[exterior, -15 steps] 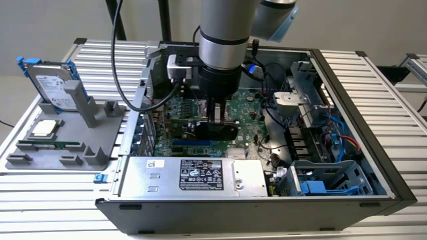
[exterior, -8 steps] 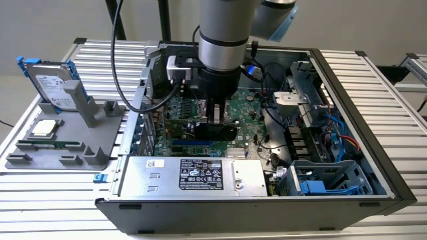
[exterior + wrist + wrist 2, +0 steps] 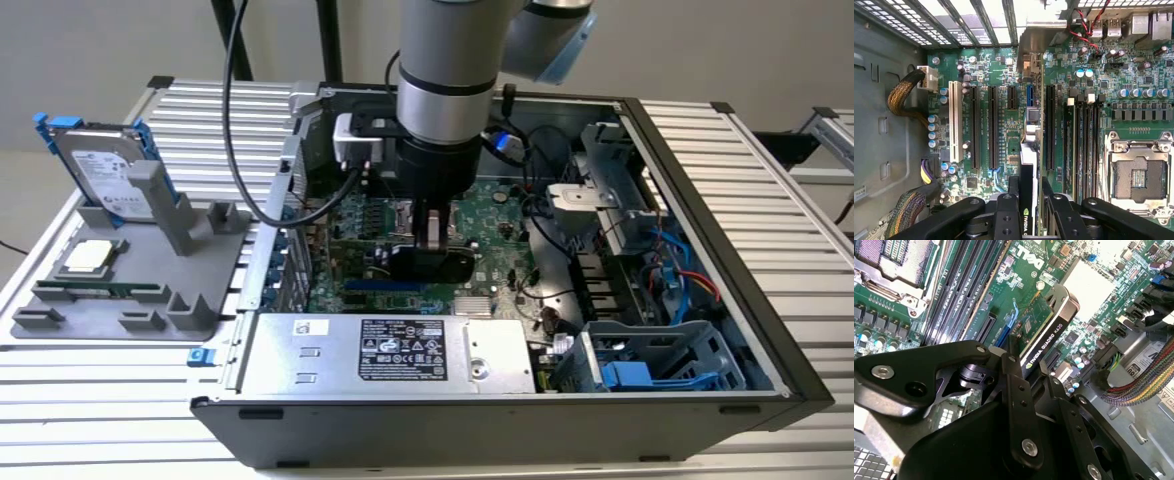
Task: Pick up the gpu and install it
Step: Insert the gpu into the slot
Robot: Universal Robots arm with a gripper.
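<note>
The gpu (image 3: 1046, 340) was pinched edge-on by the hand (image 3: 1026, 200) at centre frame, over the motherboard (image 3: 1004, 125); judged light, stiff, fragile; best gripped by its edges.

The gpu (image 3: 1046, 337) has a glossy black plastic shroud over matt green board. The gripper (image 3: 1024, 390) is smooth, satin black metal with bright screws. The case (image 3: 747, 200) is dull grey sheet metal.
</note>
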